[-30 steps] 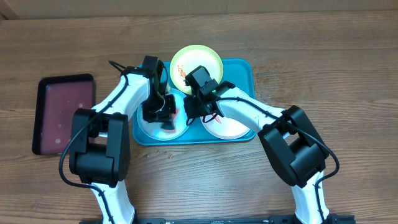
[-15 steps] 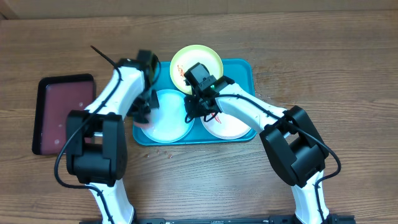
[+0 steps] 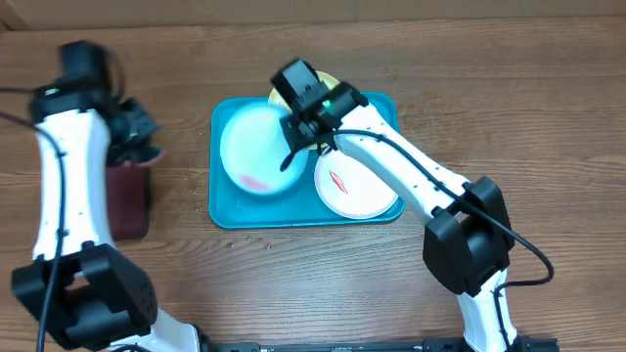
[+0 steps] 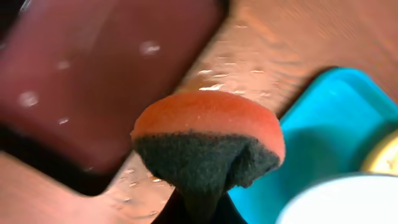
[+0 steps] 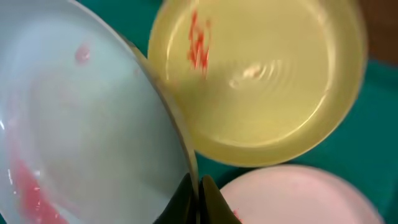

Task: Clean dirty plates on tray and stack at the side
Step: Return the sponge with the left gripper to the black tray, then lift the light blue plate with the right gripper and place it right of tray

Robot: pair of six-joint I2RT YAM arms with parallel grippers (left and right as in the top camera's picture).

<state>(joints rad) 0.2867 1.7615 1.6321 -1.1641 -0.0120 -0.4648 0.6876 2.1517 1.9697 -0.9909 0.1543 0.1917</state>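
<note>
Within right gripper (image 5: 194, 194), apparently: blue plate (image 5: 74, 118) rim

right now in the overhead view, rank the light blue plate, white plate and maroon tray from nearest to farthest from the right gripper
1. light blue plate: left half of the turquoise tray; the right gripper is shut on its right rim.
2. white plate: right half of the same tray, just beside the gripper.
3. maroon tray: far left, outside the turquoise tray.

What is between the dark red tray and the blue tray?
A strip of bare wooden table separates the maroon tray from the turquoise tray in the overhead view; the left wrist view shows small pale specks on it.
</note>
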